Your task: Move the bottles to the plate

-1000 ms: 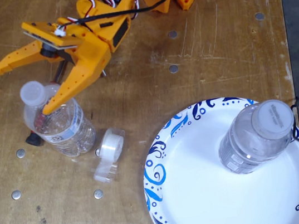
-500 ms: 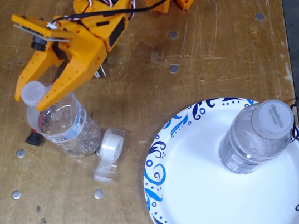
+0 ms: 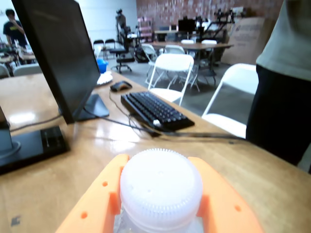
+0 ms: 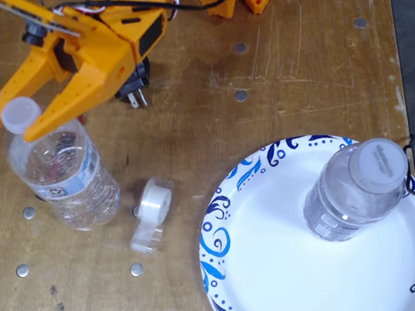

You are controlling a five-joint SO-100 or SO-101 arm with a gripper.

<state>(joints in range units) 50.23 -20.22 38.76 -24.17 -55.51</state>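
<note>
Scuffed wooden table (image 4: pixel 287 57), blue-swirled paper plate (image 4: pixel 241 275) (one bottle (image 4: pixel 357 192) on it), clear tape roll (image 4: pixel 152 211), second bottle (image 4: pixel 62 177)

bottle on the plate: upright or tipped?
Upright. The fixed view looks down on the bottle's cap, its body standing on the plate.

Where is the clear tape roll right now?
In the fixed view, the clear tape roll lies on the wooden table, left of centre, between the bottle by the gripper and the plate.
</note>
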